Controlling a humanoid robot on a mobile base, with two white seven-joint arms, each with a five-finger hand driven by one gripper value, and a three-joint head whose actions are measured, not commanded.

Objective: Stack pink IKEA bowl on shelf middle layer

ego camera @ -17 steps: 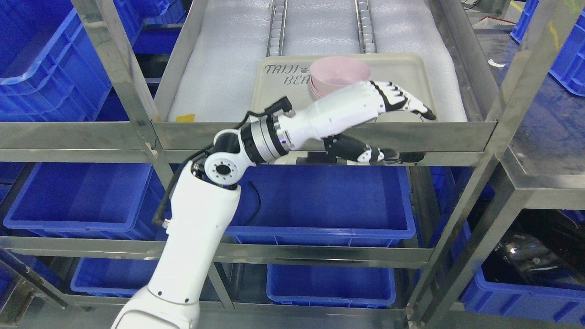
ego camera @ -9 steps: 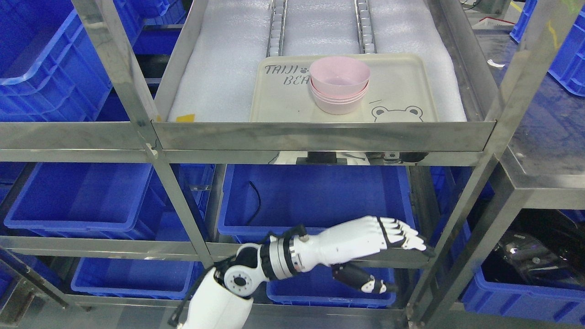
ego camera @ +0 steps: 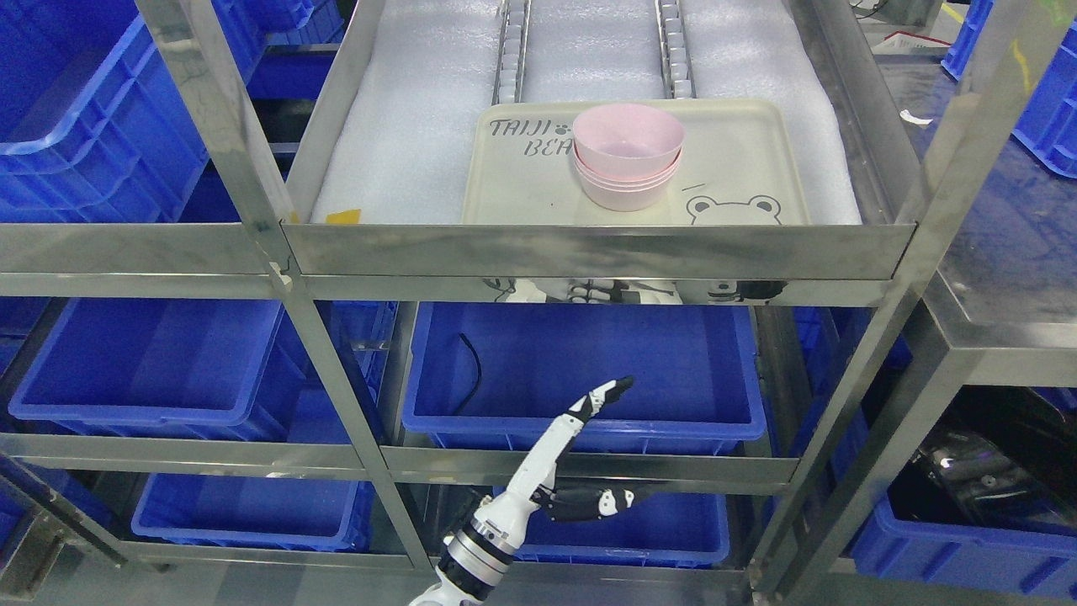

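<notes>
hand's empty, bowls are stacked

your left hand (ego camera: 562, 471) sits low by the bottom edge, fingers stretched out flat, thumb out, touching nothing. the pink bowl stack (ego camera: 627, 157) is nested upright on the cream bear tray (ego camera: 740, 160), well above it on the steel shelf (ego camera: 589, 250).

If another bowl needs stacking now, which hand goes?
Likely left. The left hand, open and empty, hangs below the tray holding the stacked pink bowls. The right arm is out of view.

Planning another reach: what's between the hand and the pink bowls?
In the head view, the steel shelf rail crosses between the left hand and stacked pink plastic bowls.
</notes>
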